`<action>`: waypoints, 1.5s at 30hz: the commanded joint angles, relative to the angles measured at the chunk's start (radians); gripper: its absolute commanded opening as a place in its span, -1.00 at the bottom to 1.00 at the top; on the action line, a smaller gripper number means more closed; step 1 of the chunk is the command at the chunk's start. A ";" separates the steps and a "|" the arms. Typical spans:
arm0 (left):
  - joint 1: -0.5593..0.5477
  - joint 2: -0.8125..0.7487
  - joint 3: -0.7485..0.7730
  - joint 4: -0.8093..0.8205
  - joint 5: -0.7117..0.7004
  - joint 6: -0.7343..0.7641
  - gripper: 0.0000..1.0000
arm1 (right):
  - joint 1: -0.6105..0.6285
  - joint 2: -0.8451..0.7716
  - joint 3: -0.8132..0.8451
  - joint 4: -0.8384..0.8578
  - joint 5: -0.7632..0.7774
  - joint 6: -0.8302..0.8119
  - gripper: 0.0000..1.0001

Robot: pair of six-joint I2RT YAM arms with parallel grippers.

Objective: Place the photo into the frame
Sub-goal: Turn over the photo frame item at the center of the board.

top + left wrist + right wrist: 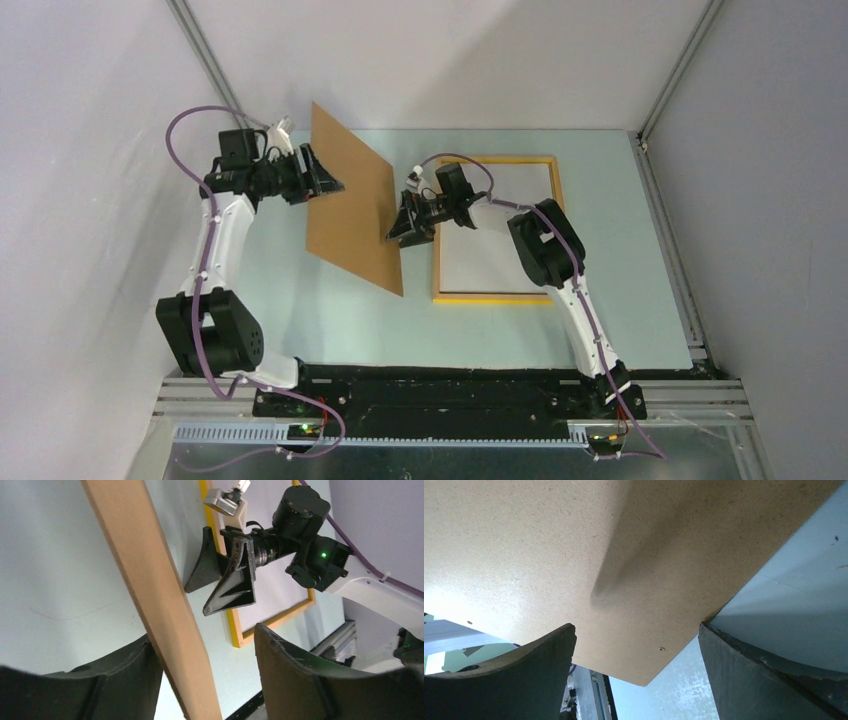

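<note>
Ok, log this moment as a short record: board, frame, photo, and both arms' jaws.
backing board: raised, steeply tilted, between the two grippers
left gripper: jaws apart, straddling the board's edge, not clamped on it
right gripper: jaws apart, at the board's opposite face
frame: flat on the table, right of the board
photo: no printed picture visible; a white surface fills the frame, cannot tell whether it is the print's back
</note>
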 commanded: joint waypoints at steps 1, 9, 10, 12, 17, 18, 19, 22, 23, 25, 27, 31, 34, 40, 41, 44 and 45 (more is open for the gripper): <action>-0.056 -0.043 0.089 -0.049 -0.172 0.018 0.15 | -0.019 -0.052 -0.024 0.004 -0.001 -0.010 0.96; -0.132 0.000 0.201 -0.162 -0.396 0.051 -0.55 | -0.026 -0.100 -0.048 0.005 0.016 -0.008 0.99; -0.158 0.009 0.219 -0.168 -0.425 0.052 -0.61 | -0.025 -0.104 -0.053 0.008 0.016 -0.006 0.99; -0.178 0.024 0.252 -0.193 -0.475 0.058 -0.95 | -0.026 -0.114 -0.056 0.015 0.013 0.005 0.99; -0.223 0.058 0.369 -0.286 -0.589 0.094 -1.00 | -0.048 -0.160 -0.056 0.024 0.010 0.035 0.99; -0.238 0.066 0.382 -0.308 -0.598 0.097 -1.00 | -0.054 -0.177 -0.055 0.022 0.015 0.042 0.99; -0.256 0.069 0.405 -0.316 -0.620 0.102 -1.00 | -0.064 -0.187 -0.057 0.021 0.017 0.046 0.99; -0.295 0.084 0.441 -0.346 -0.669 0.107 -1.00 | -0.085 -0.243 -0.064 0.021 0.033 0.070 0.99; -0.316 0.092 0.460 -0.352 -0.697 0.113 -1.00 | -0.097 -0.256 -0.069 0.022 0.036 0.077 0.99; -0.345 0.110 0.497 -0.376 -0.742 0.125 -1.00 | -0.114 -0.291 -0.071 0.030 0.045 0.107 0.99; -0.368 0.127 0.533 -0.403 -0.772 0.132 -1.00 | -0.129 -0.323 -0.075 0.047 0.052 0.144 0.99; -0.406 0.143 0.571 -0.428 -0.816 0.131 -1.00 | -0.151 -0.370 -0.081 0.090 0.064 0.238 0.99; -0.434 0.146 0.579 -0.431 -0.829 0.126 -0.97 | -0.156 -0.389 -0.076 0.130 0.065 0.322 0.99; -0.491 0.145 0.555 -0.427 -0.774 0.068 -0.75 | -0.139 -0.397 -0.029 0.129 0.076 0.393 0.99; -0.507 0.146 0.549 -0.424 -0.772 0.063 -0.67 | -0.136 -0.399 -0.026 0.138 0.076 0.409 0.99; -0.538 0.154 0.546 -0.419 -0.743 0.048 -0.44 | -0.122 -0.401 -0.019 0.152 0.075 0.432 0.99; -0.553 0.161 0.546 -0.417 -0.737 0.045 -0.29 | -0.121 -0.400 -0.017 0.155 0.077 0.437 0.99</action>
